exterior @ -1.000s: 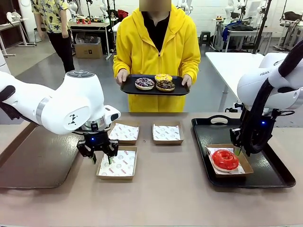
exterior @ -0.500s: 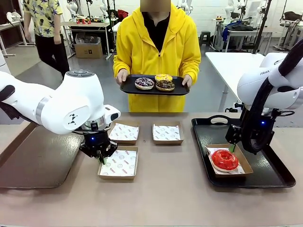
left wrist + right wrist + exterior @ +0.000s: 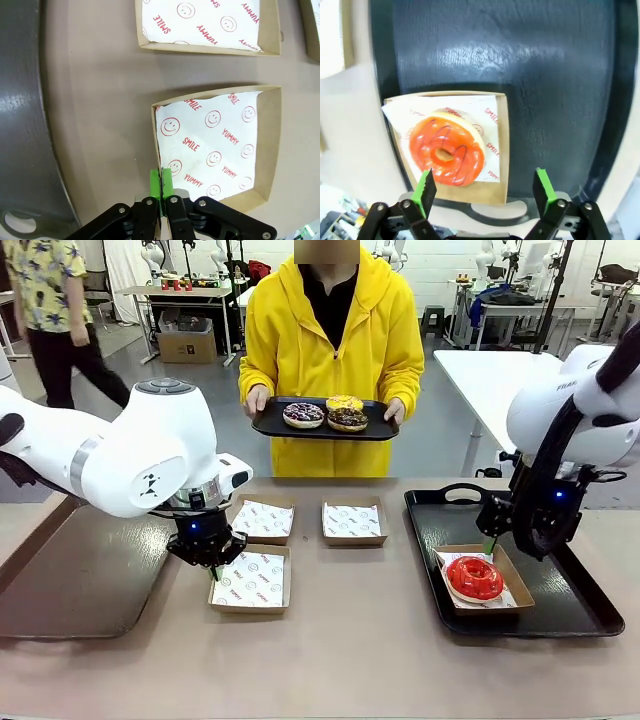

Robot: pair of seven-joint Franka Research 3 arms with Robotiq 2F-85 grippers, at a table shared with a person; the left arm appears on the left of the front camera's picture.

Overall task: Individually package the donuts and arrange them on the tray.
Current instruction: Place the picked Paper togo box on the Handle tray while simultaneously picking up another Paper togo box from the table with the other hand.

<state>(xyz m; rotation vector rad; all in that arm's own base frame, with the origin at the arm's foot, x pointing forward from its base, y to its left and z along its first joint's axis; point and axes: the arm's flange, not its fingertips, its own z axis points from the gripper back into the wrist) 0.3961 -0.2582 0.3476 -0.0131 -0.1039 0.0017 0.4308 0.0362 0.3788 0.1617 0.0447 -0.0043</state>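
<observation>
Red words "SMILE" and "YUMMY" are repeating among smiley faces on the white paper liner (image 3: 215, 145) of the near box (image 3: 276, 150). The same print is showing in the second box (image 3: 210, 48), lying farther out beyond the claw. On the right arm's white shell the letters "FRA" are reading clearly, with the rest cut off.

The left claw (image 3: 161, 184) is pressing its green pads together on the near box's thin cardboard wall, close to a corner, with one pad inside and one outside. From the fingertips the box is spreading away ahead and to one side, and a dark grey tray (image 3: 25, 125) is lying off to the other side.

The right claw (image 3: 485, 185) is standing spread wide, gripping nothing. The red donut (image 3: 465, 145) is lying flat just beyond its fingertips, nearer one finger than the other, with its hole facing straight up at the claw. Being a ring, it is showing no long axis. It is sitting on printed paper in a donut box (image 3: 504, 150) on the black tray (image 3: 560, 75), which is stretching on ahead of the claw. In the front view this claw is hovering over the box's far corner.

Well beyond both claws, the person's hands (image 3: 258, 400) are holding a serving tray (image 3: 320, 430) with three donuts lying flat on it — the sprinkled dark donut (image 3: 303, 415), the yellow donut (image 3: 345, 403) and the brown donut (image 3: 348, 419).
</observation>
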